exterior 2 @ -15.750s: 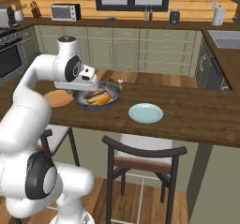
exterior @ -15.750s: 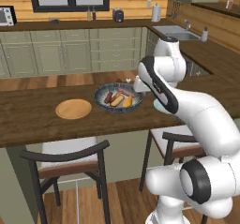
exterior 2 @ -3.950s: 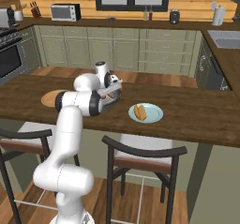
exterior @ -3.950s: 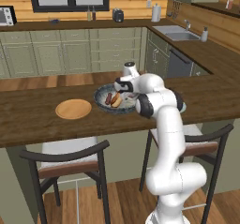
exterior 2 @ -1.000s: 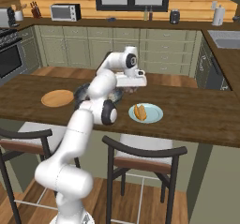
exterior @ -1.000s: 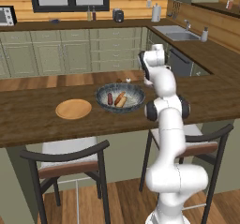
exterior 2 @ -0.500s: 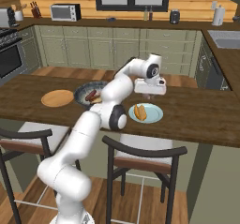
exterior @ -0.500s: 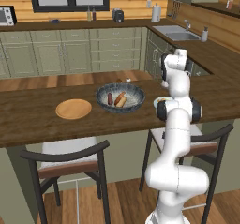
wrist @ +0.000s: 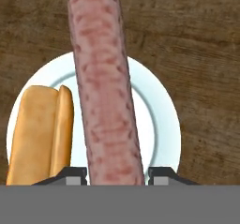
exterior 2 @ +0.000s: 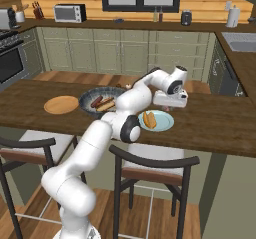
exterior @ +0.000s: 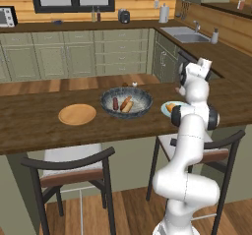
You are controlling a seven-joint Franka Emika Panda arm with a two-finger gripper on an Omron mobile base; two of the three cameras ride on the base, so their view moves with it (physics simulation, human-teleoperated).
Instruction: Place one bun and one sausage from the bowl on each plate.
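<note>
The surface is a long dark wooden island top that carries every task item. The arm reaches across it, with the gripper held above the pale blue-green plate.

The bowl, wide, shallow and dark grey-blue with a speckled rim, sits near the middle of the surface, between the two plates. It contains one reddish-brown sausage in the bowl and one tan bun in the bowl, lying side by side.

The tan wood plate, round with a raised rim, lies on the far side of the bowl from the gripper, well apart from it.

The pale blue-green plate, round and flat, lies beside the bowl. In the hand view it is directly beyond the fingers. A golden split bun lies on one half of this plate, just beside the line of the held item.

The fingers are closed on a sausage. It projects straight out from between them, long, pinkish-red and mottled. In the hand view it crosses over the middle of the pale blue-green plate, parallel to the bun on the plate. It does not touch the plate.

Two stools stand at the near edge of the surface.
</note>
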